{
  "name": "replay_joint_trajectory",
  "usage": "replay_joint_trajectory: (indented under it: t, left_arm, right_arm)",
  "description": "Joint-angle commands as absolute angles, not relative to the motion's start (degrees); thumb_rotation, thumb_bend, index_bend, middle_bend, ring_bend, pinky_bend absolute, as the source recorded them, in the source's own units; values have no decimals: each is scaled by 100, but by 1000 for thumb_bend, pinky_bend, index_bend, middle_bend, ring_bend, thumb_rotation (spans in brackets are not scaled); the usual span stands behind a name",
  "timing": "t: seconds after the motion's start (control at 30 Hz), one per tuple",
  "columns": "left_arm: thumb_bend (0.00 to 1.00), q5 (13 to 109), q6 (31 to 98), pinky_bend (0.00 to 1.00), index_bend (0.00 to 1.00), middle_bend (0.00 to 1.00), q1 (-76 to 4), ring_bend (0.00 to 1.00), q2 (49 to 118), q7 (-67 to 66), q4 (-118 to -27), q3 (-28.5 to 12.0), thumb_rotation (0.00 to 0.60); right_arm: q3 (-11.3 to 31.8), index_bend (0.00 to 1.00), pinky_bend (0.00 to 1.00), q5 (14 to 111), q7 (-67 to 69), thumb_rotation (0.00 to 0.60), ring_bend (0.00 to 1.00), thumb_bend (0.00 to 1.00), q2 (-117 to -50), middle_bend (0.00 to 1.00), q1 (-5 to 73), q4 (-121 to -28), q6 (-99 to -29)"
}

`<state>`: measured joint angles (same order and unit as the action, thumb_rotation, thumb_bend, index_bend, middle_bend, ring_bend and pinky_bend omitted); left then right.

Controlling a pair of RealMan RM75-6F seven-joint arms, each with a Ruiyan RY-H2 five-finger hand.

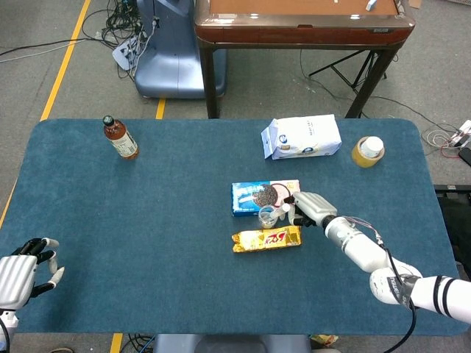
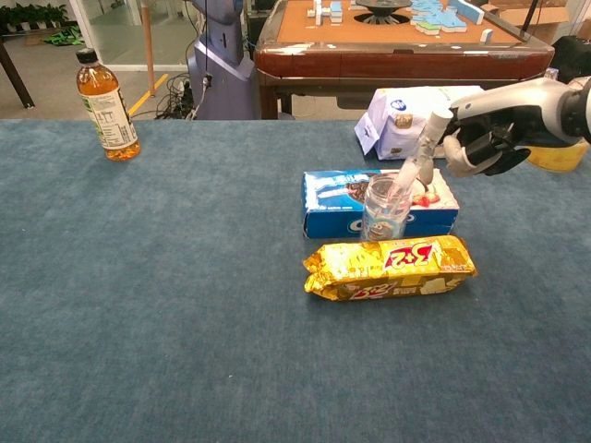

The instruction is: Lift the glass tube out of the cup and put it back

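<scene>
A clear cup (image 2: 385, 209) stands between the blue biscuit box and the yellow snack pack, small in the head view (image 1: 268, 216). The glass tube (image 2: 420, 157) leans out of it up to the right, its white top near my right hand (image 2: 480, 138). That hand (image 1: 310, 208) hovers just right of the cup, fingers curled toward the tube's upper end and seemingly touching it. Whether they pinch it is unclear. My left hand (image 1: 26, 276) hovers at the table's near left corner, fingers apart, holding nothing.
A blue biscuit box (image 2: 337, 203) lies behind the cup and a yellow snack pack (image 2: 388, 268) in front. Further back are a white bag (image 1: 302, 137) and an orange jar (image 1: 366, 151). A tea bottle (image 1: 120, 137) stands far left on the blue table (image 1: 147, 220).
</scene>
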<state>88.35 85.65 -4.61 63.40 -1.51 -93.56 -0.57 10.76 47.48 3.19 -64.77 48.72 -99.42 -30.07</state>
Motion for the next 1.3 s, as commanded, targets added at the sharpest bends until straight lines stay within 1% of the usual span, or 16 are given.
replay_joint_trajectory:
  t: [0.03,0.53,0.93,1.3]
  left_arm:
    - [332,8839,8564,409,374,352,-461,252,6339,-150,-9352,-55,600]
    - [332,8843,8563,409,374,352,-458,252,6328,-151,-9368,-55,600]
    - [332,8844,8561,409,374,352,-458,252,6330,-160,-9372,-56,600]
    - [332,8836,8564,408,374,352,-452,252,6319,-137,-9375,-59,600]
  right_arm:
    - [1074,530,1000,4752,337,600,978,1000,-6515,1000,4907,-9969,-3051]
    - [1056,530,1000,4773,417,600,978,1000,-6549,1000,5057,-10065,-3203]
    - [1029,530,1000,4893,648,600,978,1000,-6401,1000,5091,-10144,-2933]
    - [1038,530,1000,5082,853,600,978,1000,-6511,1000,5100,-10078,-2870]
